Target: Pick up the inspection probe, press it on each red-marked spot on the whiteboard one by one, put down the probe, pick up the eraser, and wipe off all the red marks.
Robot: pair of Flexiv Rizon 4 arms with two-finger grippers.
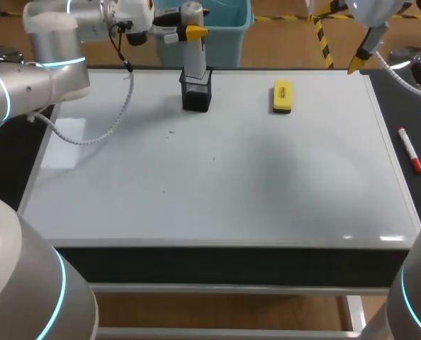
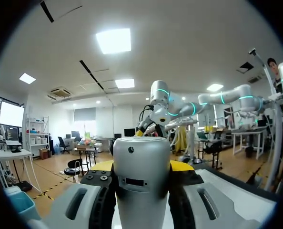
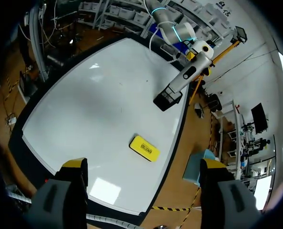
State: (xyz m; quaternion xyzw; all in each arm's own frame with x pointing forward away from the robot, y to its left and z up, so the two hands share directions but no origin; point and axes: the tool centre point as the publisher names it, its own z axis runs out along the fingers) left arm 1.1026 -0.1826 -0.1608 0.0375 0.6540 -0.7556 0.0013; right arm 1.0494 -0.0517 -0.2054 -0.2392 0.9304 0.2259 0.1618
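The grey inspection probe (image 1: 193, 53) stands upright with its lower end in a black mesh holder (image 1: 196, 93) at the back of the whiteboard (image 1: 217, 170). My left gripper (image 1: 191, 32) is shut on the probe's upper part. In the left wrist view the probe's rounded top (image 2: 141, 167) fills the gap between the yellow-tipped fingers. The yellow eraser (image 1: 282, 97) lies flat to the right of the holder. My right gripper (image 1: 357, 62) hangs open above the back right corner. From there it looks down on the eraser (image 3: 144, 148) and the probe (image 3: 191, 71). I see no red marks on the board.
A red marker (image 1: 410, 150) lies on the dark strip (image 1: 409, 113) beside the whiteboard's right edge. A few tiny dark specks dot the board's middle. My left arm (image 1: 47, 78) and its cable hang over the back left corner.
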